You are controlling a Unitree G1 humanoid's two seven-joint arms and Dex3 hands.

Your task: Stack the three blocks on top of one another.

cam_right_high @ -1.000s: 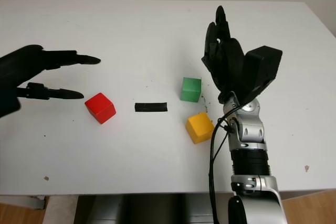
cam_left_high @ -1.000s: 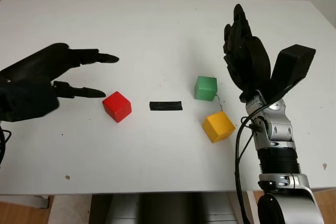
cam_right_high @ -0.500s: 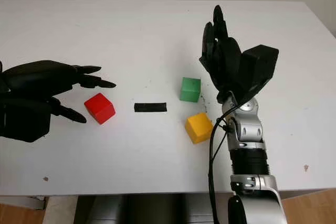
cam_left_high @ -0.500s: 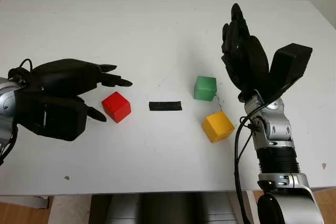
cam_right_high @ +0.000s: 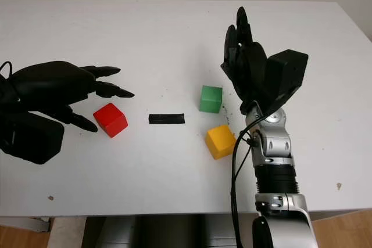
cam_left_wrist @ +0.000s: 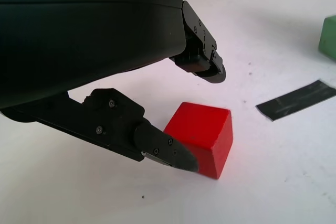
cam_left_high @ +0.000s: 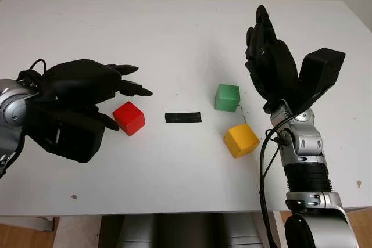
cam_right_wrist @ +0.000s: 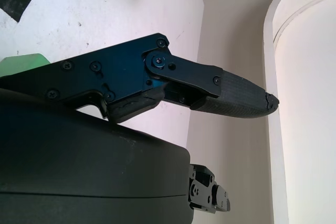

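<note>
Three blocks unstacked: red block (cam_left_high: 129,118) left of black tape strip (cam_left_high: 183,117), green block (cam_left_high: 227,97) and yellow block (cam_left_high: 242,140) right of it. Our left hand (cam_left_high: 87,94) open, straddling red, seemingly not touching, positioned to grasp. Right hand (cam_left_high: 272,69) open, raised right of green.

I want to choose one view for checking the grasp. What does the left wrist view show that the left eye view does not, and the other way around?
The left wrist view alone shows a close-up of the open left hand fingers and the red block: no contact yet. The left eye view alone shows the yellow block, the raised open right hand and the table edges. Both show the red block, black tape strip and green block.
</note>
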